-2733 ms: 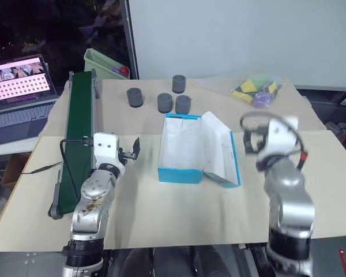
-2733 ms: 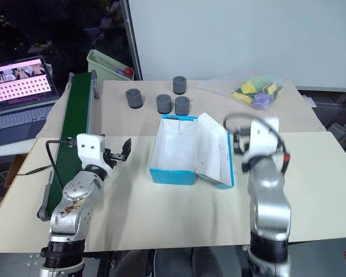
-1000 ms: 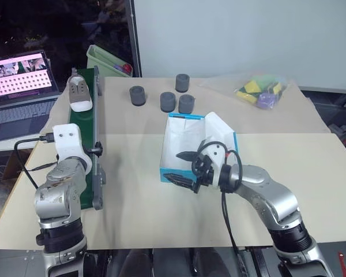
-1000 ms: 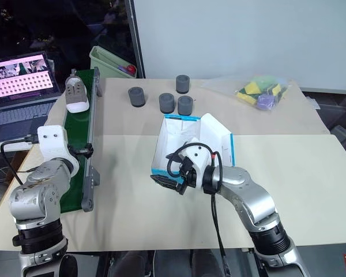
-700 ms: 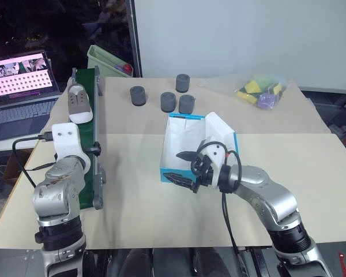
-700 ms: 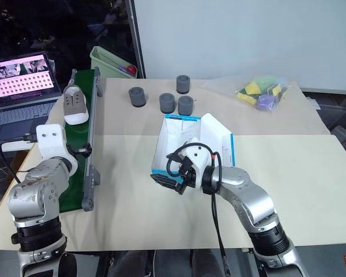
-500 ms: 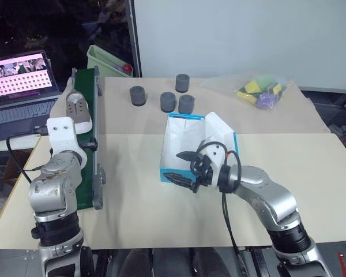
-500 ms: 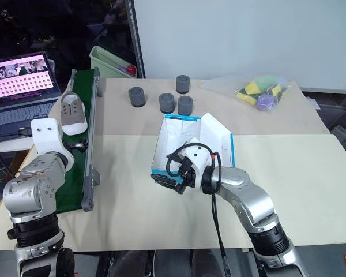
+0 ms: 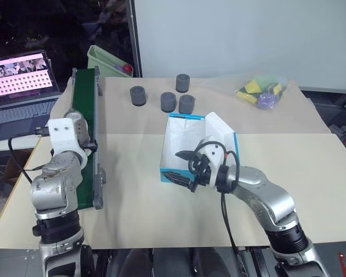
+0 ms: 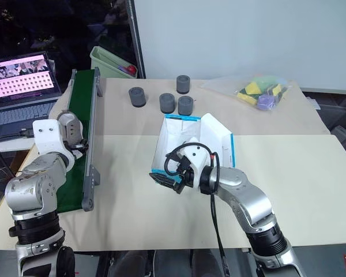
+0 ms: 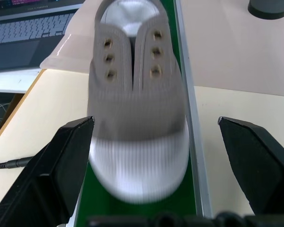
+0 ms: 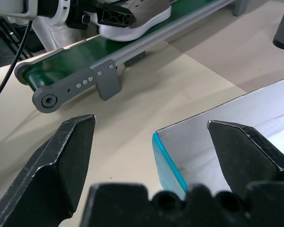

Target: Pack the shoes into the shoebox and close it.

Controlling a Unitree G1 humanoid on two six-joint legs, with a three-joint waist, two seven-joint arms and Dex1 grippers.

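Observation:
One grey-brown shoe (image 11: 137, 109) with a white sole lies on the green conveyor belt (image 9: 83, 98), toe toward my left gripper (image 11: 154, 125). That gripper is open, and the toe sits between its fingers, which stand apart from it. The blue shoebox (image 9: 184, 117) stands open at the table's middle, white inside, its lid (image 9: 224, 144) leaning up on the right. My right gripper (image 9: 180, 165) hovers open by the box's front left corner (image 12: 163, 146) with nothing in it. The shoe (image 12: 137, 19) also shows far off in the right wrist view.
Several dark grey cylinders (image 9: 168, 101) stand behind the box. A clear bag of coloured items (image 9: 259, 91) lies at the back right. A laptop (image 9: 23, 81) and a green bin (image 9: 106, 60) sit beyond the belt on the left.
The shoe has ridden down the belt toward me and now reaches between the left gripper's fingers. Since the oldest frames the left arm swung over to the belt and the right arm moved across to the box.

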